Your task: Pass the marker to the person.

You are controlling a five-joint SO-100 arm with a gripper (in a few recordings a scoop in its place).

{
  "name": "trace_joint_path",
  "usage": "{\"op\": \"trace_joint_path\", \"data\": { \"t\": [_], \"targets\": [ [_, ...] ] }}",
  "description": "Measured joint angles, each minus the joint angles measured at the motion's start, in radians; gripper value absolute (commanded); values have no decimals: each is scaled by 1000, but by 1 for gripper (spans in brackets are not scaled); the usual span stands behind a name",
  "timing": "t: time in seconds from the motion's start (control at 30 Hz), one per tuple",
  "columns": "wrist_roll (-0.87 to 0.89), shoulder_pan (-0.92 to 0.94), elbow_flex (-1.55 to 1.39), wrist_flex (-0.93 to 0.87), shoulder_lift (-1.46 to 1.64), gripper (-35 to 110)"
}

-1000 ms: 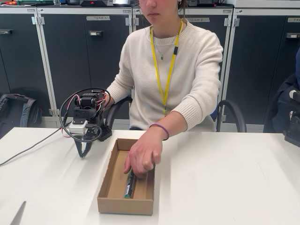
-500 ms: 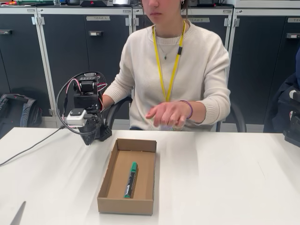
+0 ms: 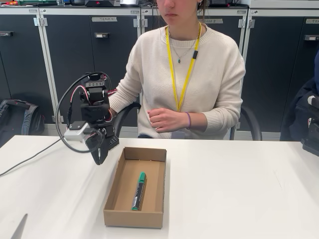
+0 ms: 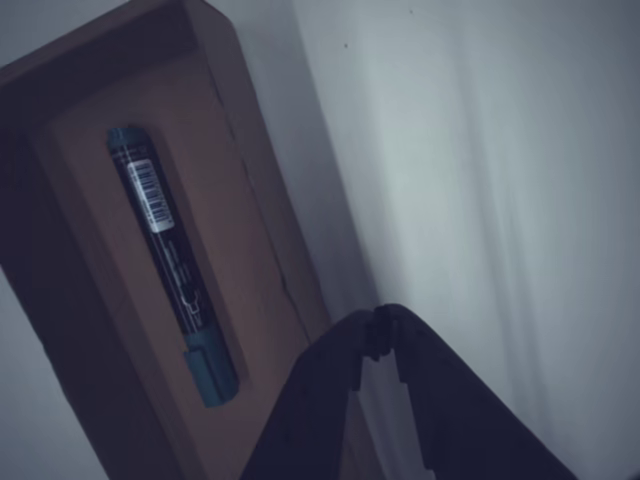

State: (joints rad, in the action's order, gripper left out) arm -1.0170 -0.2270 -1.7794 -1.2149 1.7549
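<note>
The marker point(image 3: 138, 191), dark-barrelled with a green cap and tail, lies lengthwise on the floor of an open cardboard box point(image 3: 149, 217); the wrist view shows the marker point(image 4: 172, 262) inside the box point(image 4: 260, 210) too. My gripper point(image 3: 99, 158) hangs just left of the box's far left corner, above the table, fingers pointing down. In the wrist view my gripper point(image 4: 380, 335) has its fingertips touching, shut on nothing. The person point(image 3: 187, 79), in a cream sweater with a yellow lanyard, sits behind the table with her hand point(image 3: 164, 119) held near her stomach.
The white table point(image 3: 239, 189) is bare to the right of the box. A black cable point(image 3: 30, 158) runs across the table's left side to the arm. Dark cabinets line the back wall, and a bag point(image 3: 20, 117) sits on the floor at left.
The person let go of the marker in the box and drew her hand back to her body. My gripper rose, then swung toward the box's far left corner.
</note>
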Motion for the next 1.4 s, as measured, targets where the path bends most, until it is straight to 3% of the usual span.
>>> {"op": "trace_joint_path", "data": {
  "t": [0.2,0.63,0.93,1.4],
  "targets": [
    [98,-75,135,-28,-149,-2],
    [242,-456,224,-91,-152,2],
    [255,-445,196,-52,-152,14],
    [224,-380,31,112,-202,16]
  ]
}}
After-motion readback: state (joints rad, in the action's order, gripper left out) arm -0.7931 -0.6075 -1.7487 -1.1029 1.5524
